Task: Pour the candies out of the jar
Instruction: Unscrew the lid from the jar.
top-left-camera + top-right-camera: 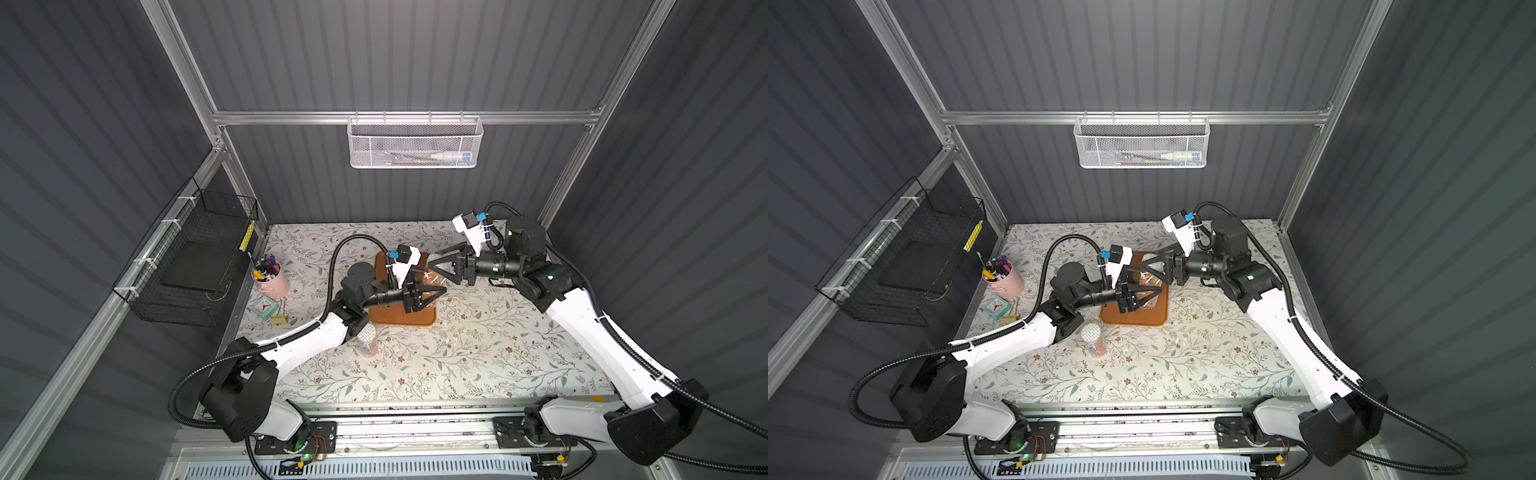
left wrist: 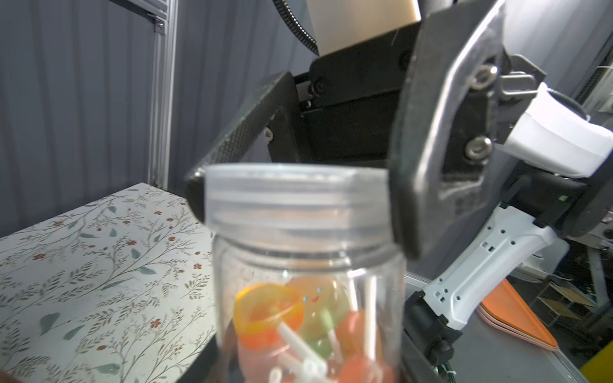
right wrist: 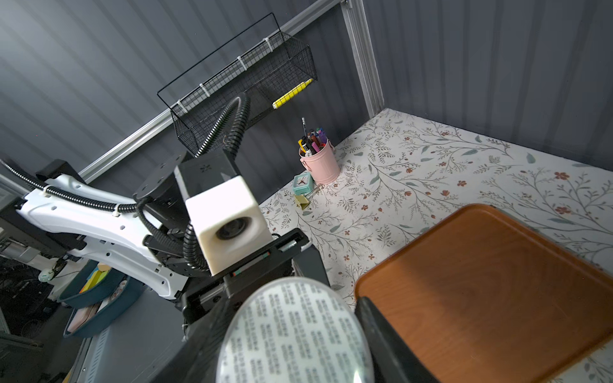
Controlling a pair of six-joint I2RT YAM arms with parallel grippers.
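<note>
A clear plastic jar hangs over the wooden tray, and both arms meet at it. Inside are the candies, orange, pink and green heads on white sticks. My left gripper is shut on the jar's body. The lid is on the jar, and its top carries a white printed seal. My right gripper is opening around this lid, one black finger on each side. In both top views the grippers hide most of the jar.
A second jar with a white top stands on the floral table beside the left forearm. A pink pen cup, a small clock and a binder clip sit at the left. Wire baskets hang on the walls.
</note>
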